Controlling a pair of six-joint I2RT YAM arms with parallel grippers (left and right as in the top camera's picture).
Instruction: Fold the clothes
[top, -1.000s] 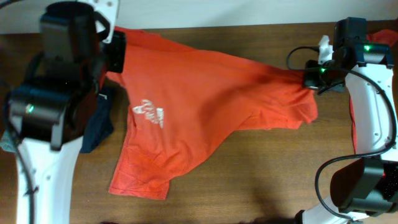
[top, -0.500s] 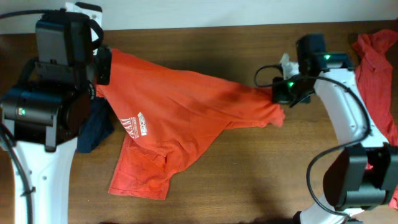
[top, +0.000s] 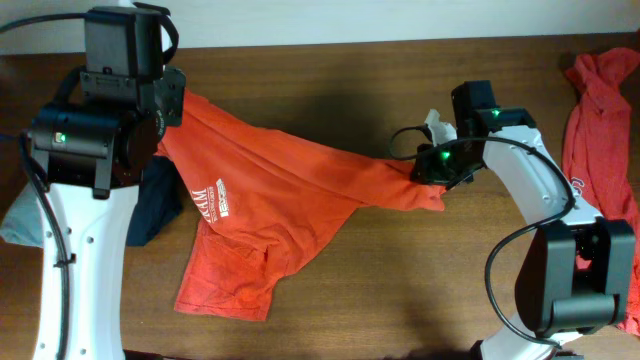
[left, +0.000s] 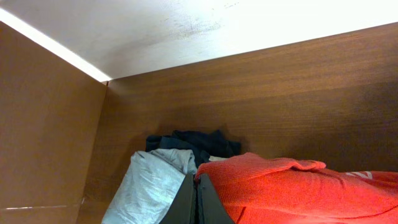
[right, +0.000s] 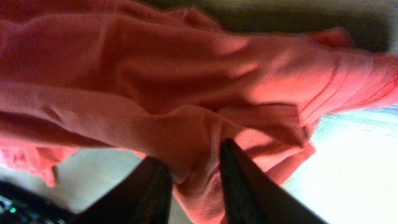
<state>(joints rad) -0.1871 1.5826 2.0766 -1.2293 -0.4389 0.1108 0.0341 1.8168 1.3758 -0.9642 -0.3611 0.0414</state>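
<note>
On bench (top: 400, 300): T-shirt (top: 290, 190) at spreading step, left gripper (left: 197, 178) pinching its corner, right gripper (right: 189, 154) parted around fabric; next likely flattening.

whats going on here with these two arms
Two robot arms are handling an orange-red T-shirt on the table. The left gripper is shut on its far-left corner. The opposite end sits between the right gripper's fingers; whether they clamp it is unclear. The shirt is stretched between them, not yet folded. Another red garment lies at the right edge.
</note>
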